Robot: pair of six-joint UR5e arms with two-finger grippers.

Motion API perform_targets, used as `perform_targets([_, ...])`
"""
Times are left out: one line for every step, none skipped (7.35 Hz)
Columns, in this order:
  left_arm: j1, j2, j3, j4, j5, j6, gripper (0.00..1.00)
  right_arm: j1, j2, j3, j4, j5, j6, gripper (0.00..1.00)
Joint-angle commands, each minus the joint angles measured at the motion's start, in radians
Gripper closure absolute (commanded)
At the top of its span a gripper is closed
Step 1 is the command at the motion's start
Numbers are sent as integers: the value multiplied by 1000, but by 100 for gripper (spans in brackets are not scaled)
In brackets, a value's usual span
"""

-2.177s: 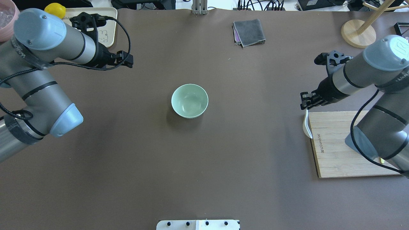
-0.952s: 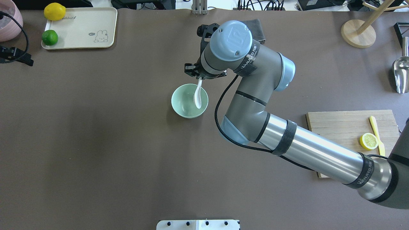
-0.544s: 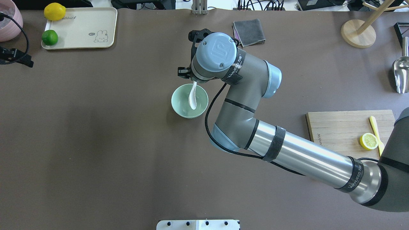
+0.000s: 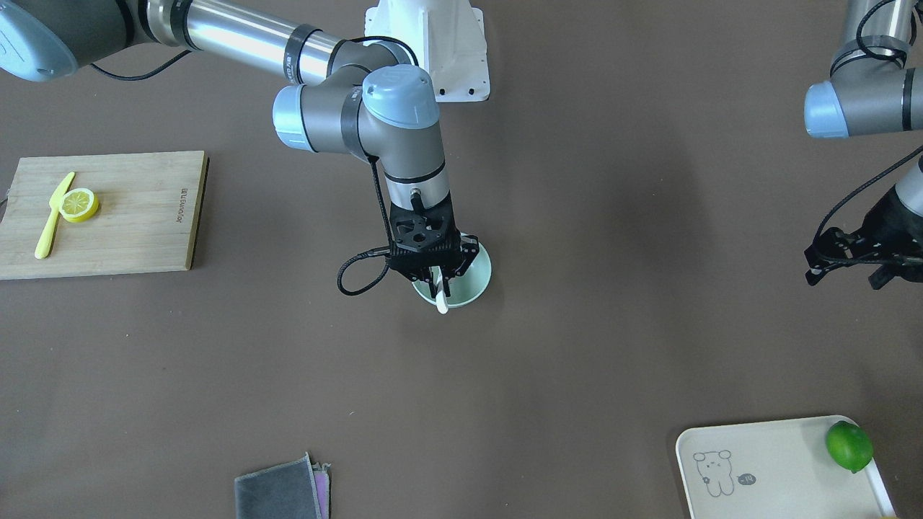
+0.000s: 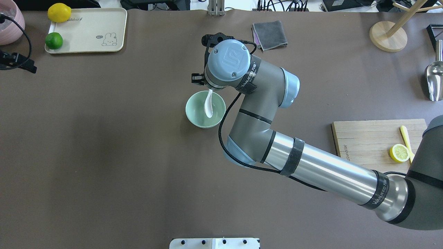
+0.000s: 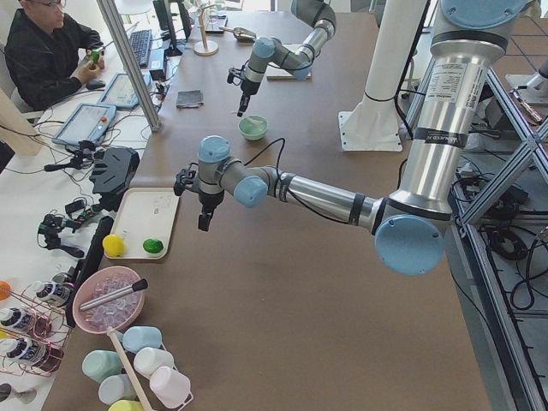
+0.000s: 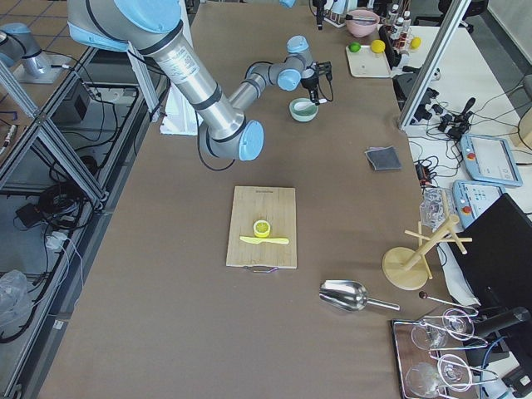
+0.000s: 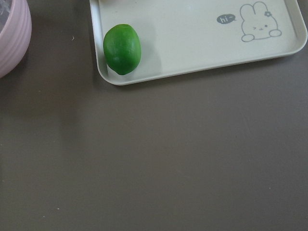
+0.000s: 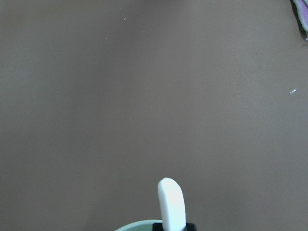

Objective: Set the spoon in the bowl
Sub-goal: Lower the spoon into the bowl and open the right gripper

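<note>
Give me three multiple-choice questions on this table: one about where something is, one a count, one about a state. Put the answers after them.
1. The spoon hangs over:
A) the bowl
B) the tray
C) neither

2. Fruits on the tray:
A) one
B) two
C) three

3. The right claw is:
A) open and empty
B) shut on the spoon
C) shut on nothing

Answers:
1 A, from overhead the scoop shows inside the bowl's rim.
2 B, a lemon and a lime lie at one end of the tray.
3 B, it pinches the spoon's handle, whose tip pokes out past it.
</note>
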Motion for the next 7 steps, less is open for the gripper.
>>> perform_targets([0,-3,3,0,-1,0,2,-16,4,-40,59,-21,7,100])
perform_targets([0,-3,3,0,1,0,2,-14,7,-39,61,-21,10,76])
perform_targets([0,-5,2,0,0,0,2,-11,20,-33,59,-21,9,1])
perform_targets([0,-6,2,0,0,0,2,-4,21,-27,58,-15,1,0])
perform_targets([2,-9,2,0,-1,0,2,10,21,-25,53,5,-2,0])
perform_targets([2,-12,2,1,1,-2,2,36,18,-18,47,60,-6,0])
perform_targets([2,-18,0,2,0,-2,2,82,1,14,10,156,-9,0])
